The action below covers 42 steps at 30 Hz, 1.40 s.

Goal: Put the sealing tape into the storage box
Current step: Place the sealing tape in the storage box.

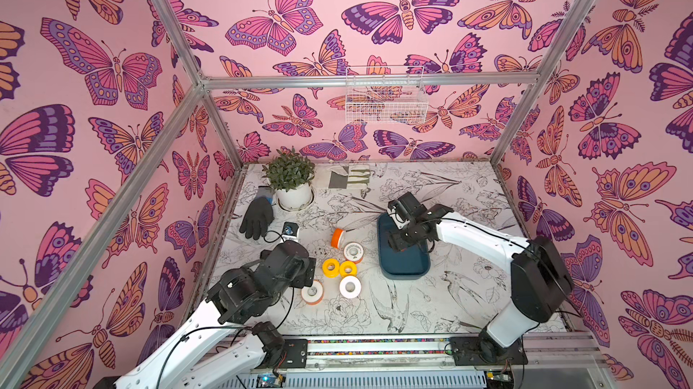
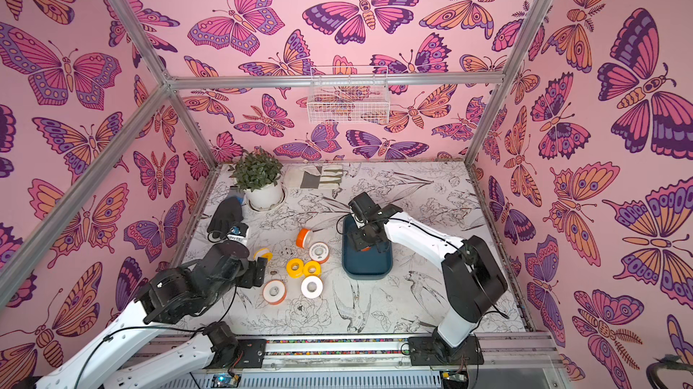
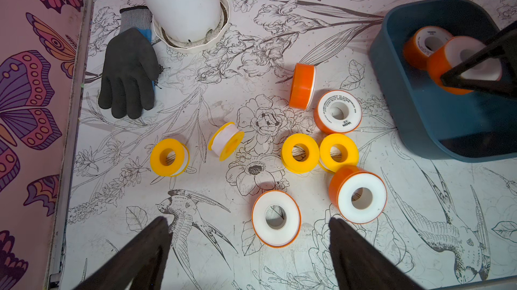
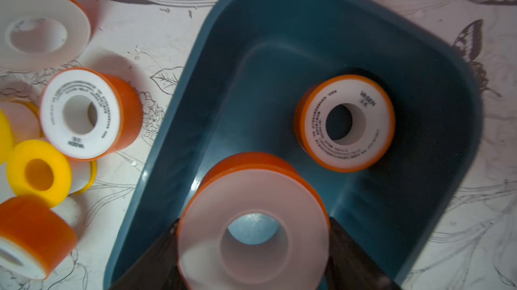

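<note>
**Spotter:** What's the right side doing?

**Operator:** I've got the right claw (image 4: 253,235) clamped on an orange-spooled roll of sealing tape (image 4: 251,190), smooth white face up. The storage box (image 4: 279,51) shows through its round hole. It's over the box's interior, clear of the floor.

**Spotter:** Anything already in?

**Operator:** One printed-label roll (image 4: 316,123) lies flat on the glossy teal plastic, apart from the held one. The box is a shallow tray with rounded corners.

**Spotter:** And the left?

**Operator:** My left claw (image 3: 249,220) hangs wide open, empty, above the flower-printed bench (image 3: 419,218). Loose rolls sit there: bright yellow spools (image 3: 300,167), and one orange roll (image 3: 300,87) standing on its edge.
</note>
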Motion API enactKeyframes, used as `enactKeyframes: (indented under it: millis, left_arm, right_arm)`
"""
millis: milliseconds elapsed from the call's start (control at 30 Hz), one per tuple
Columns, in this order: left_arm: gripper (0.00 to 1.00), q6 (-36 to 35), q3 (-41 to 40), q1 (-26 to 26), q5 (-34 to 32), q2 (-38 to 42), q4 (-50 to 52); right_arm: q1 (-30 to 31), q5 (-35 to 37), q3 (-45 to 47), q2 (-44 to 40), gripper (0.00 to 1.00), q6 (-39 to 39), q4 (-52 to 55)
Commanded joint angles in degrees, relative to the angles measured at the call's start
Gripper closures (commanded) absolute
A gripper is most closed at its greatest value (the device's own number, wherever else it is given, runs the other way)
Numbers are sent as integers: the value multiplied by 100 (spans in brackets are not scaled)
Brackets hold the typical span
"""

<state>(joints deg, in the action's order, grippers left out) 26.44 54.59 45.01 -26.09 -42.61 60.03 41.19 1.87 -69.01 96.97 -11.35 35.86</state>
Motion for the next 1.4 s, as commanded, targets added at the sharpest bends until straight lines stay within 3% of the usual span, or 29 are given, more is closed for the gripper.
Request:
enactKeyframes:
  millis: [0,500,900,1133,1367]
  left_arm:
    - [8,-10,-84,-28,50,-37,12]
    - [8,-15,-89,-26,78,15,0]
    - [7,-25,-97,-28,106,24,-18]
    - [6,-16,-106,-28,77,43,-14]
    - [6,-10,-106,-28,51,66,-9]
  right_arm:
    - [38,74,32,163,33,-133,-308]
    - [109,209,-95,797,31,-216,-604]
    - [124,209,-108,909,18,-261,-713]
    - [214,236,-95,734,13,-224,-657]
    - [206,549,169,-22,19,-193,-673]
